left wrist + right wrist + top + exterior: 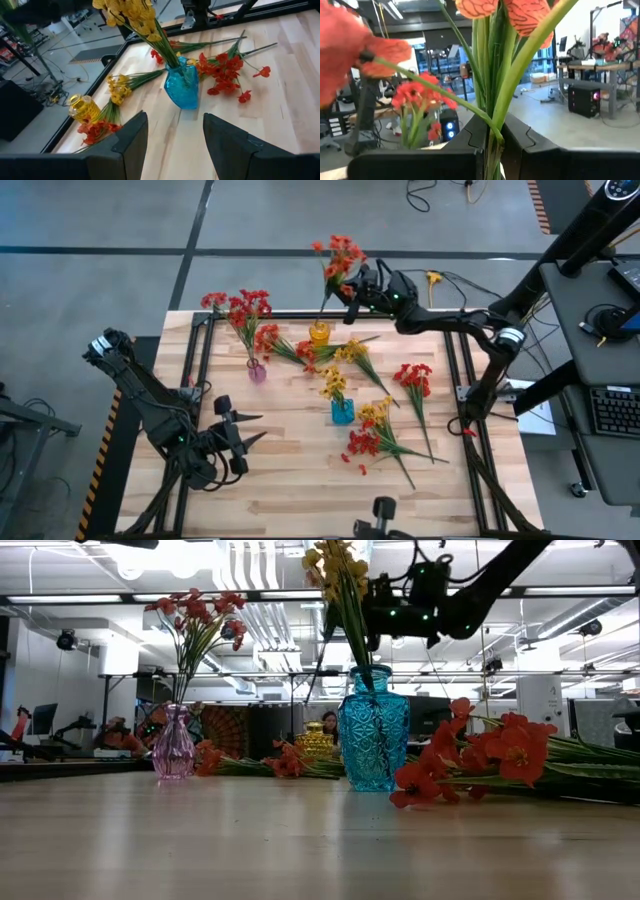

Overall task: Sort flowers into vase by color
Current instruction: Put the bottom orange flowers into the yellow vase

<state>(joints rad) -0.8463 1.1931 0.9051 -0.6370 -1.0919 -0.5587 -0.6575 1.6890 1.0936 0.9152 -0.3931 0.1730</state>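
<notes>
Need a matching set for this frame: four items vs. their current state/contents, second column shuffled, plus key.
Column 1
1. pink vase
2. blue vase
3. right gripper
4. left gripper

Column 2
A. open, holding nothing, at the table's near left
B. holds yellow flowers
C. shut on an orange-red sprig above the yellow vase
D. holds red flowers

Pairs: 1-D, 2-B, 3-C, 4-A
</notes>
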